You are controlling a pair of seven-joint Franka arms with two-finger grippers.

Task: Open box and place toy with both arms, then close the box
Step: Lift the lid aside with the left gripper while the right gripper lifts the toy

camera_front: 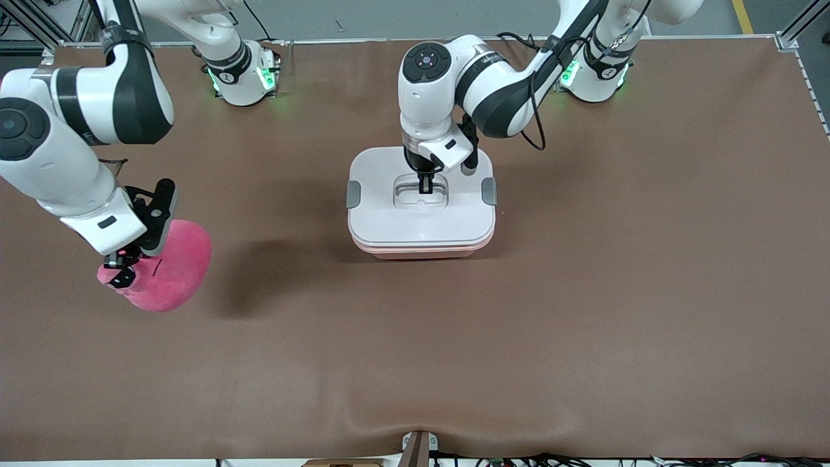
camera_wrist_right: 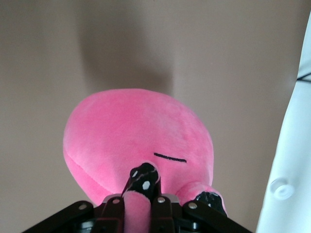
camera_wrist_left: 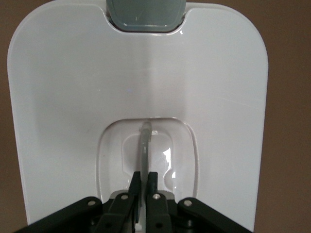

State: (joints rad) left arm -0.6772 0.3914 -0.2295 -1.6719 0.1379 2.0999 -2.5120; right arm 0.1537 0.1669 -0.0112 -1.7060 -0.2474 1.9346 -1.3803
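The box (camera_front: 421,224) stands mid-table with its white lid (camera_wrist_left: 73,97) on; the pink tub (camera_front: 421,251) shows under the lid's rim. My left gripper (camera_front: 425,188) (camera_wrist_left: 145,174) is down in the lid's recess, shut on the thin upright handle (camera_wrist_left: 145,143). The hot-pink plush toy (camera_front: 175,266) (camera_wrist_right: 136,131) hangs over the table toward the right arm's end, its shadow cast apart from it. My right gripper (camera_front: 120,269) (camera_wrist_right: 141,187) is shut on one eye stalk (camera_wrist_right: 138,213), with the black-and-white eye (camera_wrist_right: 146,177) above the fingertips. The second eye (camera_wrist_right: 210,199) sticks out beside it.
Grey clips (camera_front: 353,193) (camera_front: 489,191) sit at the lid's two short ends, one also seen as the clip (camera_wrist_left: 146,14) in the left wrist view. The brown table (camera_front: 583,292) stretches around the box. Cables lie along the table's edge nearest the camera (camera_front: 551,459).
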